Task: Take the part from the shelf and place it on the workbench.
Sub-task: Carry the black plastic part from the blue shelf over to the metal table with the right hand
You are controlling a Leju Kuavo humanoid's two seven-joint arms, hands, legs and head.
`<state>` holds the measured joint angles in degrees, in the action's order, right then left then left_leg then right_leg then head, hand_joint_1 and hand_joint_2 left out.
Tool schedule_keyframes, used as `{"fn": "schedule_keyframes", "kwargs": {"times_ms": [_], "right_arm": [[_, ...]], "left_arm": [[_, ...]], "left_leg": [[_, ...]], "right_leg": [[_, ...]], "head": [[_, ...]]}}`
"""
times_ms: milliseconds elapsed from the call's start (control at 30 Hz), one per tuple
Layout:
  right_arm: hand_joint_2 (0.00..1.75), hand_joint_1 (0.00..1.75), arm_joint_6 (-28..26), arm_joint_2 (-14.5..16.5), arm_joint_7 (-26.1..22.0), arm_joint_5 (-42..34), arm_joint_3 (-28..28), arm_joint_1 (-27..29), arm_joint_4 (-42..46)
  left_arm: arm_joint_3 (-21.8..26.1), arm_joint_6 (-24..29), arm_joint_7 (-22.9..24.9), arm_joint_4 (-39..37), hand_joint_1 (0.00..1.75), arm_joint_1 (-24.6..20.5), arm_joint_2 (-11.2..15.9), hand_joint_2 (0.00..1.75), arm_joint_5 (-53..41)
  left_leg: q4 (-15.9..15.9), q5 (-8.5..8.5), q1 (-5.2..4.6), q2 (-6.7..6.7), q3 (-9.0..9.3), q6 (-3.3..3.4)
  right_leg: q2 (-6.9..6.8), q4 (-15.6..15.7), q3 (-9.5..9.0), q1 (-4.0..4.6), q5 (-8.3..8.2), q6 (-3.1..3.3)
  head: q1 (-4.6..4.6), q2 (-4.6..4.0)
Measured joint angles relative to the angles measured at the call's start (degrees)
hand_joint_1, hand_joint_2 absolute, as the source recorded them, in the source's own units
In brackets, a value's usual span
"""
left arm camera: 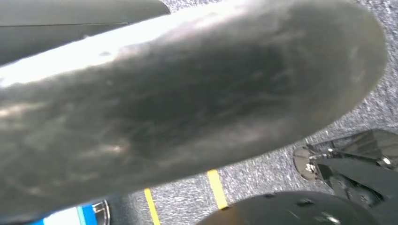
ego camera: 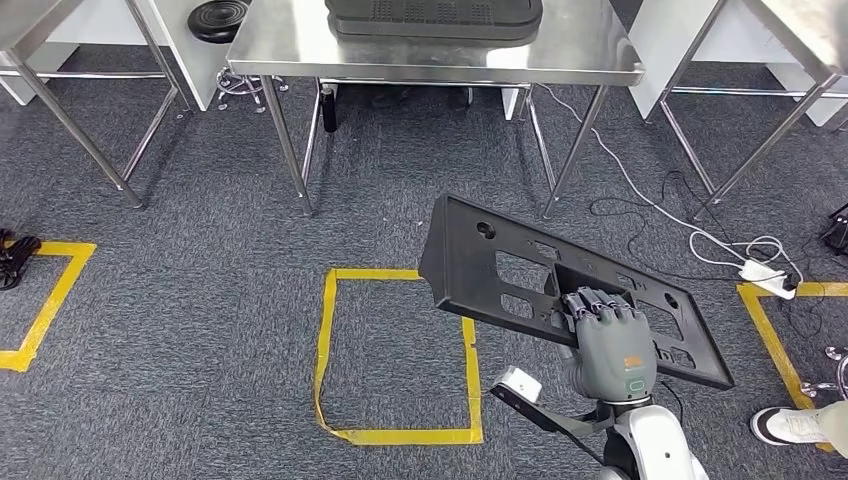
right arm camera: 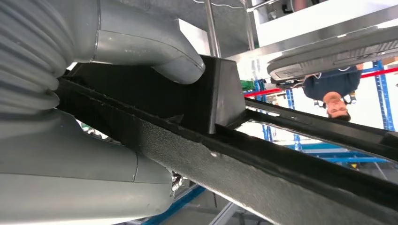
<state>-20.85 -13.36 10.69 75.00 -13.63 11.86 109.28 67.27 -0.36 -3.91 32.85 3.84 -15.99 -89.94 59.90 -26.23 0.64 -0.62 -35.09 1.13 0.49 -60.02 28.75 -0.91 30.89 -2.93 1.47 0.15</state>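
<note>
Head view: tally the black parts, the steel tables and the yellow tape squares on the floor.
Black parts: 2, the panel gripped by the right hand and another part on the middle table.
Steel tables: 3, counting the left and right ones, both cut off.
Yellow tape squares: 3, at left, centre, right.
Total: 8.

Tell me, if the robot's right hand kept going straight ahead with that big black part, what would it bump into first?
Probably the steel workbench. The right hand grips the black part over open carpet, pointing roughly towards the bench. The part's far end would likely arrive first, perhaps near a bench leg, though depth is hard to judge.
</note>
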Motion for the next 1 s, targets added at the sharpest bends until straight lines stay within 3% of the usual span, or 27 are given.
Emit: {"fn": "schedule_keyframes", "kwargs": {"times_ms": [133,167,200,267,300,367,400,467,533,600,667,700,733,800,867,933,1000], "right_arm": [[1.75,1.75,1.01,-0.31,0.00,0.79,-0.14,-0.90,-0.16],[1.75,1.75,1.42,-0.37,0.00,1.05,-0.24,-1.10,-0.30],[1.75,1.75,1.69,-0.43,0.00,1.26,-0.35,-1.30,-0.48],[1.75,1.75,1.87,-0.59,0.00,1.62,-0.59,-1.73,-0.83],[1.75,1.75,1.92,-0.67,0.00,1.76,-0.71,-1.96,-0.98],[1.75,1.75,2.34,-0.84,-0.08,2.15,-1.12,-2.54,-1.32],[1.75,1.75,2.75,-0.88,-0.13,2.44,-1.42,-2.93,-1.51],[1.75,1.75,3.92,-0.89,-0.20,3.29,-2.24,-3.92,-1.95],[1.75,1.75,5.30,-0.91,-0.20,4.38,-3.26,-5.31,-2.58],[1.75,1.75,6.76,-1.06,-0.15,5.56,-4.55,-7.02,-3.49],[1.75,1.75,8.03,-1.30,0.01,6.65,-6.00,-8.68,-4.68],[1.75,1.75,8.49,-1.40,0.11,7.12,-6.71,-9.46,-5.30],[1.75,1.75,8.87,-1.45,0.22,7.54,-7.39,-10.22,-5.91],[1.75,1.75,9.48,-1.49,0.39,8.17,-8.62,-11.80,-7.09],[1.75,1.75,9.92,-1.57,0.52,8.55,-9.66,-13.34,-8.20],[1.75,1.75,10.19,-1.73,0.59,8.77,-10.45,-14.56,-9.01],[1.75,1.75,10.44,-1.84,0.61,8.88,-11.15,-15.51,-9.52]], "left_arm": [[0.01,0.13,0.19,-0.31,0.00,-0.12,0.19,0.00,0.00],[0.01,0.16,0.35,-0.45,0.00,-0.12,0.25,0.00,0.00],[0.01,0.21,0.50,-0.60,0.00,-0.12,0.32,0.00,0.00],[0.01,0.34,0.68,-0.91,0.00,-0.09,0.45,0.00,0.00],[0.01,0.45,0.69,-1.09,0.00,-0.10,0.55,0.00,0.00],[0.00,0.73,0.68,-1.40,0.00,-0.17,0.78,0.00,0.00],[-0.02,0.87,0.67,-1.56,0.00,-0.25,0.92,0.00,0.00],[-0.05,1.03,0.66,-1.84,0.00,-0.35,1.18,0.00,0.00],[-0.06,1.15,0.65,-2.20,0.00,-0.51,1.36,0.00,0.00],[-0.05,1.36,0.66,-2.61,0.00,-0.71,1.48,0.00,0.00],[-0.03,1.52,0.70,-2.97,0.00,-0.75,1.56,0.00,0.00],[-0.02,1.56,0.73,-3.10,0.00,-0.73,1.60,0.00,0.00],[-0.01,1.58,0.75,-3.20,0.00,-0.72,1.63,0.00,0.00],[0.01,1.62,0.75,-3.30,0.00,-0.62,1.68,0.00,0.00],[0.00,1.63,0.78,-3.40,0.00,-0.54,1.68,0.00,0.00],[0.00,1.63,0.80,-3.52,0.00,-0.59,1.58,0.00,0.00],[0.02,1.64,0.80,-3.57,0.00,-0.68,1.38,0.00,0.00]], "left_leg": [[-0.28,-1.21,-0.05,-0.10,1.34,0.87],[-0.28,-1.67,-0.07,-0.17,1.89,0.89],[-0.29,-2.19,-0.08,-0.26,2.60,0.86],[-0.35,-3.33,-0.09,-0.40,3.96,0.64],[-0.34,-3.92,-0.17,-0.46,4.66,0.43],[-0.48,-4.74,-0.41,-0.51,5.39,-0.19],[-0.56,-4.91,-0.54,-0.48,5.96,-0.51],[0.08,-5.13,-0.54,-0.24,6.33,-1.03],[4.41,-5.56,-0.43,0.06,4.13,-1.40],[11.60,-7.62,-0.40,0.21,-0.74,-1.75],[15.17,-10.14,-0.39,0.23,-4.79,-1.89],[14.32,-10.08,-0.40,0.24,-5.54,-1.82],[11.80,-8.53,-0.40,0.26,-5.46,-1.68],[5.09,-2.70,-0.48,0.35,-4.22,-1.23],[1.58,0.91,-0.69,0.43,-3.20,-0.69],[1.20,0.99,-0.85,0.42,-2.58,-0.02],[0.68,0.95,-0.72,0.29,-1.72,0.68]], "right_leg": [[-0.09,-13.39,9.55,0.10,3.65,0.59],[-0.09,-14.34,11.13,0.11,3.80,0.49],[-0.10,-13.12,11.64,0.11,2.76,0.08],[-0.24,-5.94,10.34,0.11,-2.27,-1.07],[-0.45,-2.55,9.52,0.15,-4.28,-1.06],[-0.85,0.82,8.50,0.46,-5.96,0.00],[-0.91,0.97,8.12,0.53,-5.73,0.78],[-0.69,1.35,6.92,0.12,-6.04,1.56],[-0.53,1.44,5.57,-0.25,-5.67,2.28],[-0.49,1.45,4.52,-0.18,-4.75,2.85],[-0.33,1.45,3.26,-0.11,-3.68,2.95],[-0.23,1.45,2.44,-0.09,-3.10,2.89],[-0.16,1.45,1.52,-0.08,-2.47,2.79],[-0.09,1.43,0.03,0.05,-1.13,2.42],[0.01,1.48,-0.75,0.33,-0.08,1.80],[0.11,1.34,-1.35,0.52,0.22,1.11],[0.04,-1.09,-0.23,0.45,-0.04,0.62]], "head": [[-0.14,0.00],[-0.14,0.00],[-0.14,0.00],[-0.19,0.00],[-0.14,0.00],[-0.13,0.00],[-0.14,0.00],[-0.15,0.00],[-0.03,0.00],[0.05,0.00],[0.05,0.00],[0.06,0.00],[0.05,0.00],[0.08,0.00],[0.14,0.00],[0.17,0.00],[0.16,0.00]]}}
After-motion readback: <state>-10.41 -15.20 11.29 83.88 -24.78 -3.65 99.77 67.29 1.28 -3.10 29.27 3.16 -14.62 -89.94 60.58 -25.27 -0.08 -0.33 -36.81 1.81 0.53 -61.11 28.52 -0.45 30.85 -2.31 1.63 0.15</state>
